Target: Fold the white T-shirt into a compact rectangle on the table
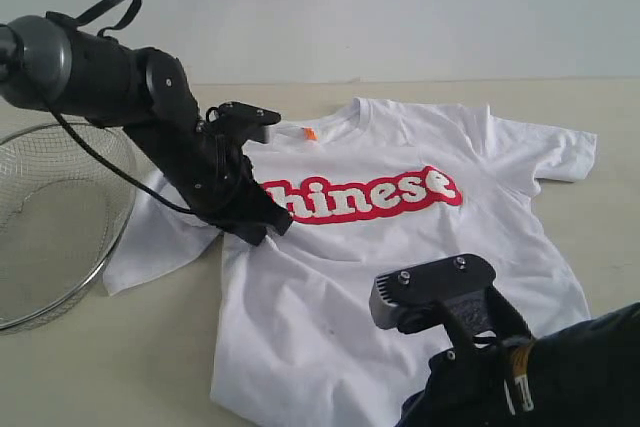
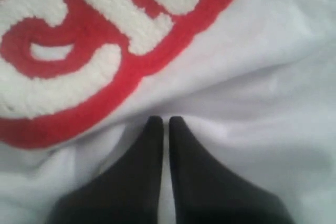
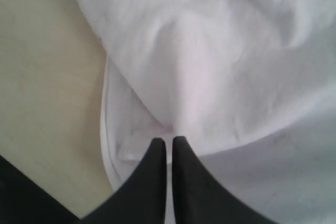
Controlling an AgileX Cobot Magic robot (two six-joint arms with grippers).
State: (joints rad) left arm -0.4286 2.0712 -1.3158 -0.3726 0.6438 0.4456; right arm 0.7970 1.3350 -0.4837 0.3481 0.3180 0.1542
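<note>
The white T-shirt (image 1: 400, 257) lies spread front-up on the table (image 1: 100, 377), red print and orange neck tag (image 1: 310, 133) showing. My left gripper (image 1: 268, 227) is down on the shirt's left chest, over the first letter of the print. In the left wrist view the left gripper (image 2: 164, 121) is shut, with white cloth (image 2: 252, 77) puckered at its tips below the red lettering (image 2: 79, 30). My right arm (image 1: 520, 367) sits at the near hem, its fingertips hidden in the exterior view. In the right wrist view the right gripper (image 3: 169, 141) is shut above a fold of the shirt (image 3: 226, 51) at the hem.
A round wire-mesh basket (image 1: 50, 217) stands on the left, close to the shirt's left sleeve (image 1: 150, 237). Bare tabletop (image 3: 47, 77) lies beside the hem. A pale wall runs behind the table's far edge.
</note>
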